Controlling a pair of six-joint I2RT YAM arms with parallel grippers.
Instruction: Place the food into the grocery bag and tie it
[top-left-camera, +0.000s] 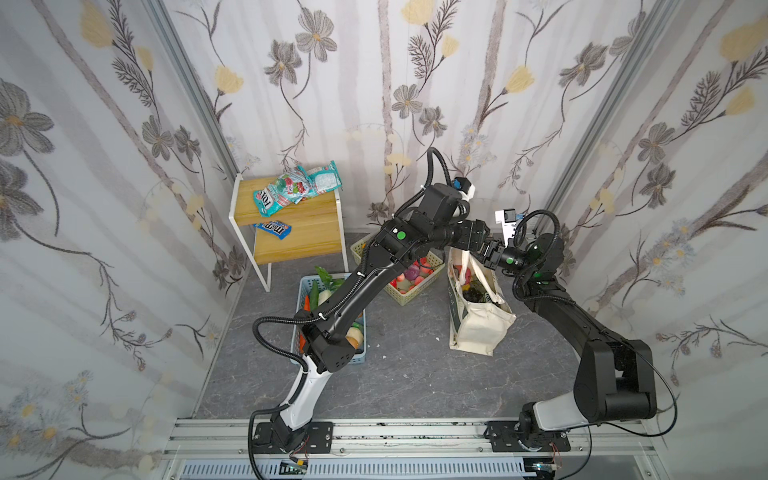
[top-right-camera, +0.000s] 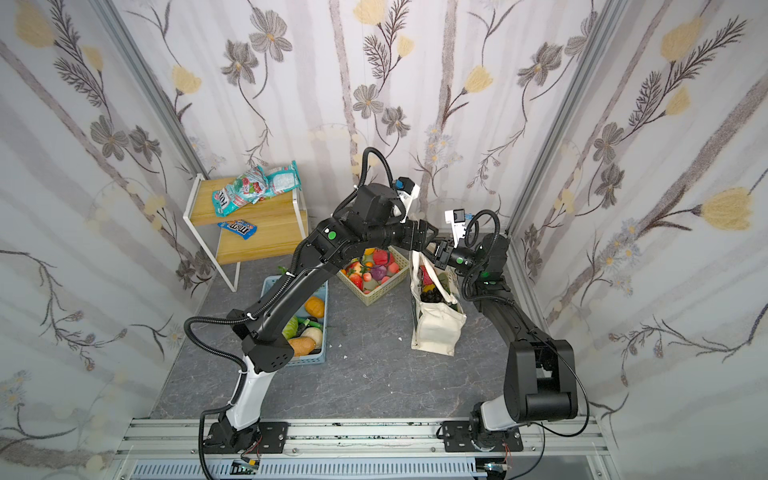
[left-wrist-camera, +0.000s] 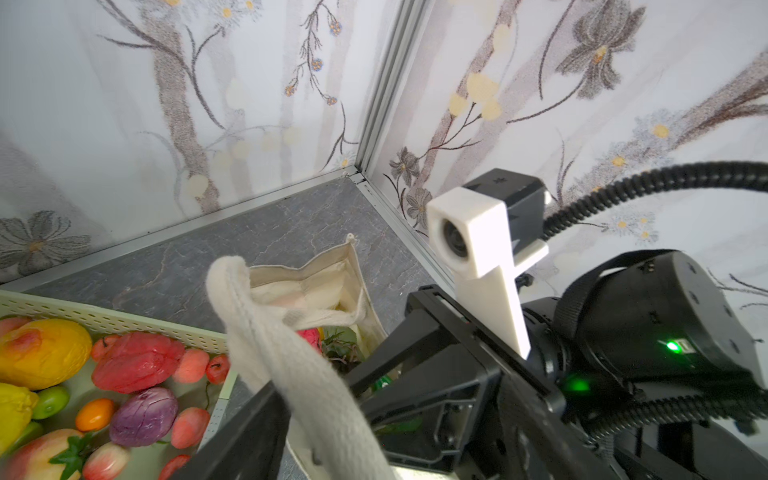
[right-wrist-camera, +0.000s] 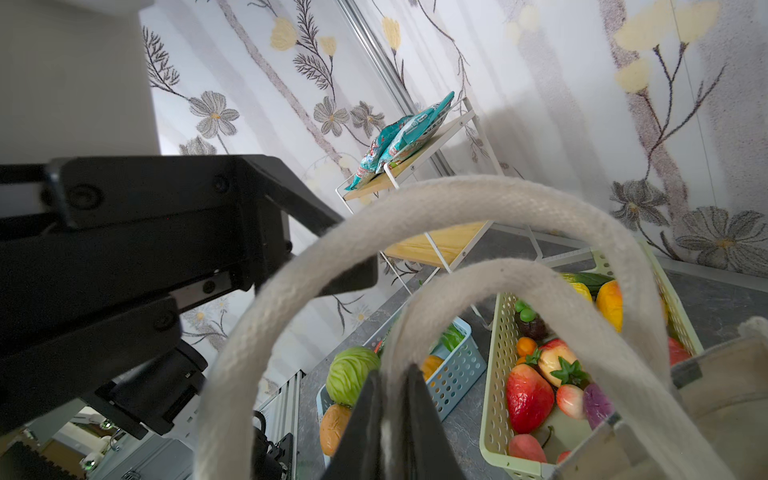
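The grocery bag (top-left-camera: 478, 328) stands upright on the grey desk (top-left-camera: 415, 374), near the beige basket (top-left-camera: 417, 291). Its open mouth shows food (top-right-camera: 430, 296) already inside. Both arms meet above it at the straps, which suggests the packing is done and the tying is in hand. The right claw (right-wrist-camera: 390, 378) is pinched tight on one cream handle (right-wrist-camera: 519, 282), holding that loop up so it keeps its arch. The left claw (top-left-camera: 488, 244) has its jaws apart, and the other handle (right-wrist-camera: 457, 195) lies loosely across it, unpinched. It is probably placed there to pass one loop through the other.
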